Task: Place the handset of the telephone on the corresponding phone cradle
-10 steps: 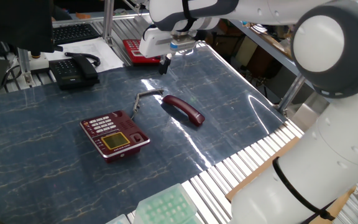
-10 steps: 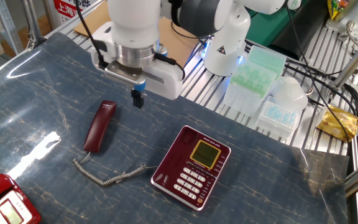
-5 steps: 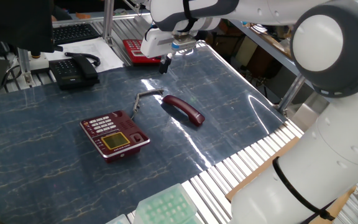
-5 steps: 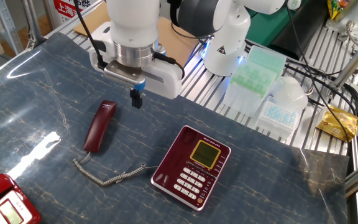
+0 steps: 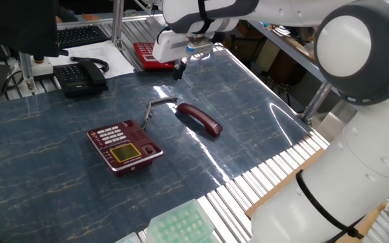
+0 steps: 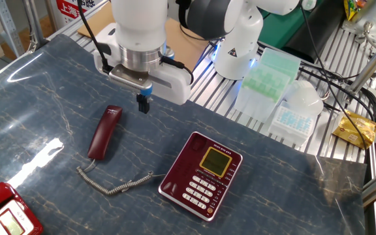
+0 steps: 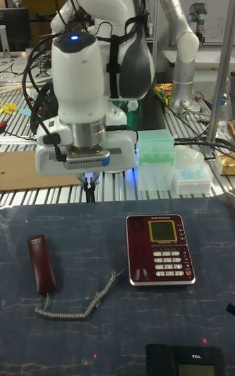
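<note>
The dark red handset (image 5: 199,119) (image 6: 104,132) (image 7: 40,263) lies flat on the blue table, off its phone. A thin grey coiled cord (image 6: 113,186) (image 7: 72,307) links it to the dark red telephone (image 5: 123,146) (image 6: 201,173) (image 7: 160,250). The phone cradle (image 7: 136,249) (image 6: 179,164), the recessed strip along the base's side, holds nothing. My gripper (image 5: 178,70) (image 6: 143,104) (image 7: 89,192) hangs above the table, beyond the handset and a little apart from its upper end. Its fingers look shut with nothing between them.
A black desk phone (image 5: 80,74) (image 7: 186,360) and a bright red phone (image 5: 147,54) (image 6: 2,212) sit at the table's edges. Green pipette-tip boxes (image 6: 266,72) (image 7: 155,167) stand on the slatted frame beside the table, near the robot's base.
The gripper has not moved. Handset, cord and phone base have not moved.
</note>
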Tool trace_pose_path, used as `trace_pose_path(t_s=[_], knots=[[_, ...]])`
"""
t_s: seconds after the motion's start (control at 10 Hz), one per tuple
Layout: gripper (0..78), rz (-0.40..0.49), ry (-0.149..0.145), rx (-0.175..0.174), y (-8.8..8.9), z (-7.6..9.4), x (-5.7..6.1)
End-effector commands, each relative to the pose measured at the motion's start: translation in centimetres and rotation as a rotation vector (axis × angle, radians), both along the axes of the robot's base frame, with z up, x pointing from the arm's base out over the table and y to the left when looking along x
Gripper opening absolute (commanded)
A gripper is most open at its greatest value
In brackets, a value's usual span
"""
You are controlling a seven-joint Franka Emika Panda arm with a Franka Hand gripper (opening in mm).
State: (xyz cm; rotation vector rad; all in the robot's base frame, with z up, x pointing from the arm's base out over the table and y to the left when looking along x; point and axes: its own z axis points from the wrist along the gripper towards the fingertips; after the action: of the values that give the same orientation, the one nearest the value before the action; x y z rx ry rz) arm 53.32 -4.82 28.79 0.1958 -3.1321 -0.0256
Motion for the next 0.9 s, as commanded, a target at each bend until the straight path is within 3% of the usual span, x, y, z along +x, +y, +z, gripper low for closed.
trace_pose_path(t_s=[0.1, 0.3, 0.5, 0.9], knots=[[0.0, -0.01, 0.006, -0.005, -0.02, 0.17, 0.09], [0.0, -0.146, 0.028, -0.041, -0.02, 0.17, 0.09], [0.0, -0.231, 0.042, -0.04, -0.02, 0.17, 0.09], [0.0, -0.21, 0.034, -0.04, -0.02, 0.16, 0.1]])
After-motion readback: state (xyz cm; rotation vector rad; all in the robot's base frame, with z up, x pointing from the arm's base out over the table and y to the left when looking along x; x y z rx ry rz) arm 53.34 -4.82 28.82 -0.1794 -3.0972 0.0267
